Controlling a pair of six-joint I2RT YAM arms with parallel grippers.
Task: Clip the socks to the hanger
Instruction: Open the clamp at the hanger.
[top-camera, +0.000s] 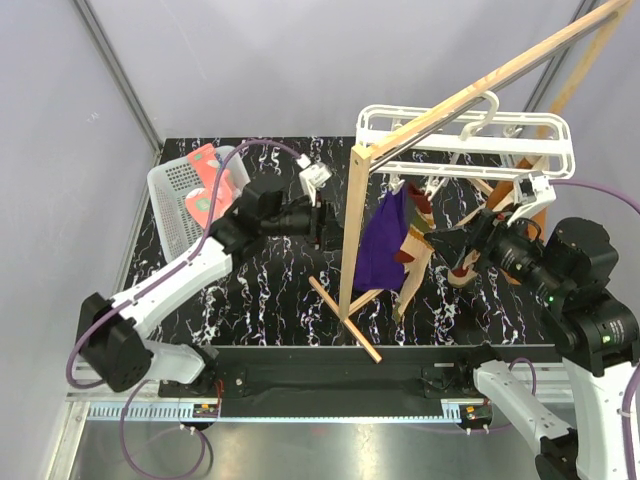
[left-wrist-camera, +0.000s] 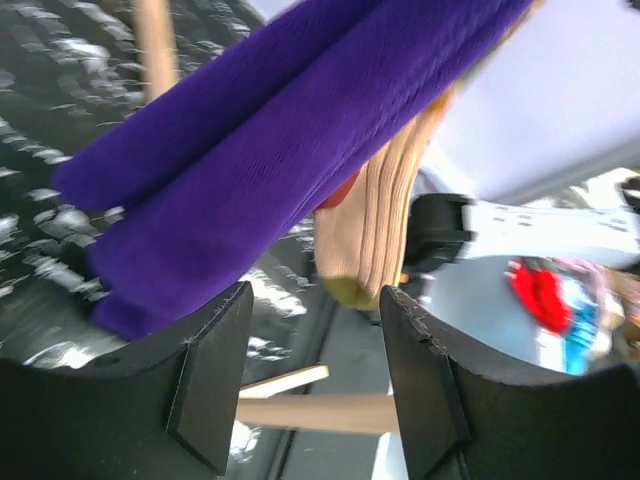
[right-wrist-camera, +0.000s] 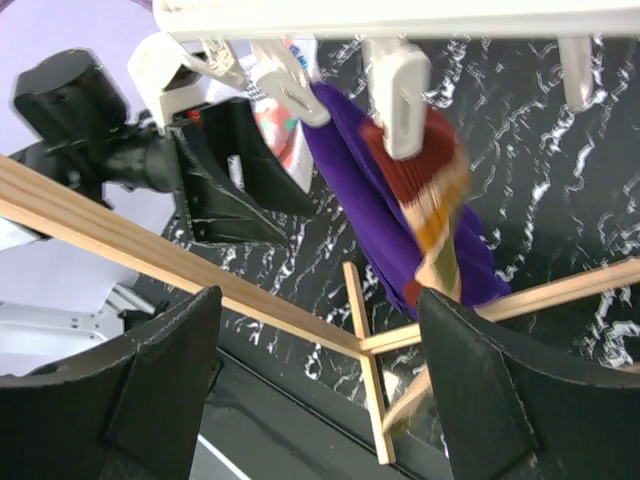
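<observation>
Under the white hanger (top-camera: 480, 146), which hangs from the rail of a wooden stand (top-camera: 347, 240) at the right of the surface (top-camera: 270, 290), a tan sock (top-camera: 420, 232) with striped bands dangles from a clip (right-wrist-camera: 400, 90), pressed against a purple cloth (top-camera: 383, 250) on its left. Two pink socks (top-camera: 205, 190) lie in a white basket (top-camera: 170, 200) at the far left, well apart from the hanger.

The left pincer (top-camera: 320, 222) is spread and holds nothing; it points right at the purple cloth, just beside the stand's upright. The right pincer (top-camera: 468, 258) is also spread and bare, near the sock from the right.

Trouble could come from the crowding. If the left pincer closes where it points, it would likely catch the purple cloth, not a sock, and a tug could drag the tan sock out of its clip or set the hanger swinging. Either arm reaching further in risks knocking the upright or the slanted rail.

I cannot tell whether one tan sock or two hang there, since the folds overlap. How firmly the clip bites is unclear, and the left arm covers part of the basket.
</observation>
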